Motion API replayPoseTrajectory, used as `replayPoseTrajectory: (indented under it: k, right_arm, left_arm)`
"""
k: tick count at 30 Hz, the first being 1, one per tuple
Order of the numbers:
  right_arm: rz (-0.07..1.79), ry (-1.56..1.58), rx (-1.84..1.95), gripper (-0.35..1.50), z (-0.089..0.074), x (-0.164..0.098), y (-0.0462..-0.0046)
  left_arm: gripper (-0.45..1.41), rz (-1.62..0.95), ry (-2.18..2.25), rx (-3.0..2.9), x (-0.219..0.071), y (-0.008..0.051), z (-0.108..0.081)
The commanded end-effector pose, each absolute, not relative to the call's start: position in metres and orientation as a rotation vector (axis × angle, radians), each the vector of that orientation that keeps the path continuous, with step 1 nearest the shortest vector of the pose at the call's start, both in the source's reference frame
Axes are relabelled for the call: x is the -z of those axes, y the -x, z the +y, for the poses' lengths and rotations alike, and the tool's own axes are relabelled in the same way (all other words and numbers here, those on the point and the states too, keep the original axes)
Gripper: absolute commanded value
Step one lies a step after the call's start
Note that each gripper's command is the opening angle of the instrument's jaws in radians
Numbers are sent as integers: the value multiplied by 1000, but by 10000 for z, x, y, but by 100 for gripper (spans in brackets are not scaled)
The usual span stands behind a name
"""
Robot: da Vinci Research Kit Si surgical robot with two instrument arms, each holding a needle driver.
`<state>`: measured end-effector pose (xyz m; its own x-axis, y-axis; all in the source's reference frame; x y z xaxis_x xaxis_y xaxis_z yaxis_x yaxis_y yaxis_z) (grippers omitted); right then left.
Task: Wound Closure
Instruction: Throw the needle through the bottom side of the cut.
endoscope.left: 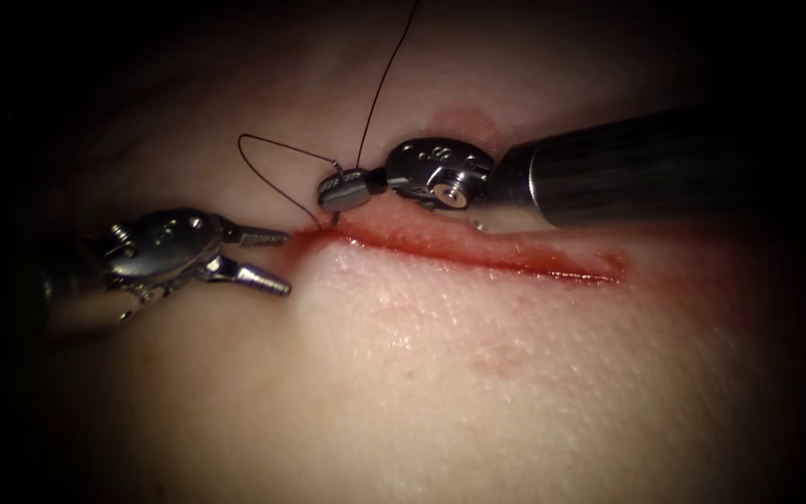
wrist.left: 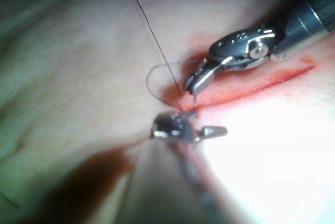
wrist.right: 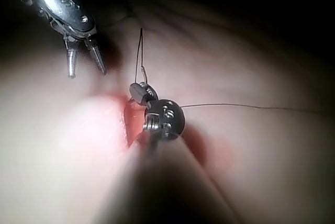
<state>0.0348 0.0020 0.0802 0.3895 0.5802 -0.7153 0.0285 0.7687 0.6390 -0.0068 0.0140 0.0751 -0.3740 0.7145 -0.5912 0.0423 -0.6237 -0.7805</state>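
Tissue (endoscope.left: pixel 478 373), red-rimmed cut (endoscope.left: pixel 478 254), dark surroundings

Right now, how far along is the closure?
Early. Done: thread loops out of the tissue at the cut's left end. In hand: right tool holds the needle there, tip in tissue. Left tool is open, empty. Left: the cut gapes, unstitched.

Endoscope light pooled on the tissue (endoscope.left: pixel 403 373) around centre and fell off to black from 9 through 12 to 3 o'clock. Glare sat on the left tool (endoscope.left: pixel 258 257) and right tool (endoscope.left: pixel 342 191). Both wrist views were soft, near shafts blurred.
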Motion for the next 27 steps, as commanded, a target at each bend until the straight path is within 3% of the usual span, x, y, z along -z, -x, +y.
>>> replayPoseTrajectory:
  k: [1,19,27]
  right_arm:
    - [1131,-634,-376,-35,18,-809,-354]
    - [1253,-935,-496,-35,-2,-812,-364]
    - [1195,-996,-516,-35,-8,-814,-367]
  left_arm:
    - [39,-1022,1411,-2044,-758,73,139]
    - [38,-1023,1412,-2043,-759,73,140]
    - [38,-1025,1411,-2041,-759,74,142]
